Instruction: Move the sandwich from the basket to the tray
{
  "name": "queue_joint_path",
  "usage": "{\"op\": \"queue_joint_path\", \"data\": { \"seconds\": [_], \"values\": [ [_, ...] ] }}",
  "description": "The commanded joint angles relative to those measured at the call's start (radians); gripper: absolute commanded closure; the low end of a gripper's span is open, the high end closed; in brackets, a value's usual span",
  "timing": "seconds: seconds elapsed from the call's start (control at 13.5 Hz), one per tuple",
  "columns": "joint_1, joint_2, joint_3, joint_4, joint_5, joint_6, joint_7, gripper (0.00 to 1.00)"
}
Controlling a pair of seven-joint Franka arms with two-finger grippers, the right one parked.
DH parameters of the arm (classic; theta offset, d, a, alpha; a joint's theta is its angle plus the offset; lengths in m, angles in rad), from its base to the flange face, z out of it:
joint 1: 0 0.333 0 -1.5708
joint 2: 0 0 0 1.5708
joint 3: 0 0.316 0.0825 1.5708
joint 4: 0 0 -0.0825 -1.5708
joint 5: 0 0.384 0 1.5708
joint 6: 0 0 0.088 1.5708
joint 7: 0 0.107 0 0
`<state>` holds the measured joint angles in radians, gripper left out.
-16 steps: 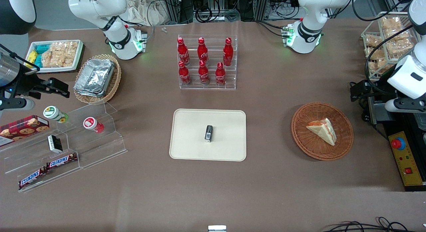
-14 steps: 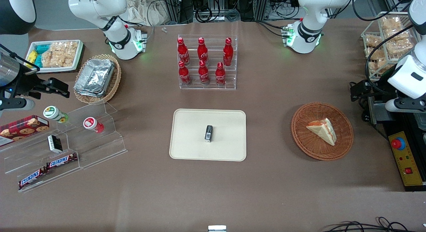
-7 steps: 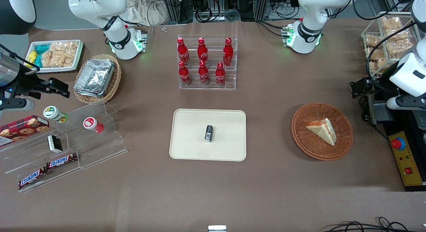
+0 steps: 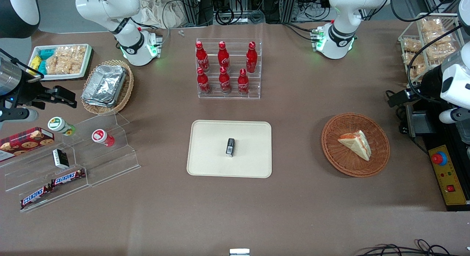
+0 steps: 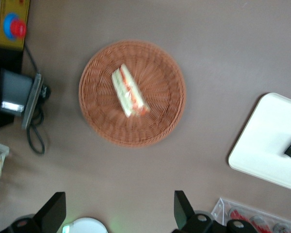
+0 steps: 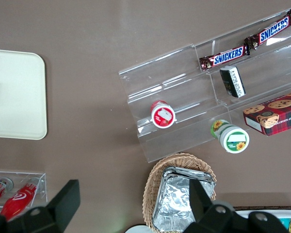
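Note:
The sandwich (image 4: 355,144) (image 5: 129,91), a pale wedge with orange-red filling, lies in the round reddish-brown basket (image 4: 378,160) (image 5: 155,128) toward the working arm's end of the table. The cream tray (image 4: 209,153) (image 5: 262,145) lies flat at the table's middle. My left gripper (image 4: 398,96) (image 5: 119,213) hangs open high above the table, slightly farther from the front camera than the basket and clear of it. Its fingers (image 5: 182,206) hold nothing.
A small black box (image 4: 230,147) rests on the tray. An acrylic rack of red bottles (image 4: 228,68) stands farther from the camera than the tray. A yellow panel with a red stop button (image 4: 446,175) and a wire rack of snacks (image 4: 427,39) flank the basket.
The left arm's wrist has shifted a little toward the table's outer edge and sunk slightly. The sandwich, basket and tray have not moved.

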<state>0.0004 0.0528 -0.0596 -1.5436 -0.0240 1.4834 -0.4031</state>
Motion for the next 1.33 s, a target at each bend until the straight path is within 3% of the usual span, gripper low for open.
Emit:
{"op": "queue_joint_path", "data": {
  "seconds": [0.0, 0.3, 0.89, 1.26],
  "values": [
    [-0.007, 0.016, -0.002, -0.004, -0.017, -0.058, -0.091, 0.0],
    [0.004, 0.044, 0.006, -0.086, -0.007, 0.055, -0.103, 0.0],
    [0.033, 0.076, 0.018, -0.539, 0.002, 0.688, -0.347, 0.0],
    [0.033, 0.2, 0.02, -0.582, 0.002, 0.839, -0.387, 0.0]
  ]
}}
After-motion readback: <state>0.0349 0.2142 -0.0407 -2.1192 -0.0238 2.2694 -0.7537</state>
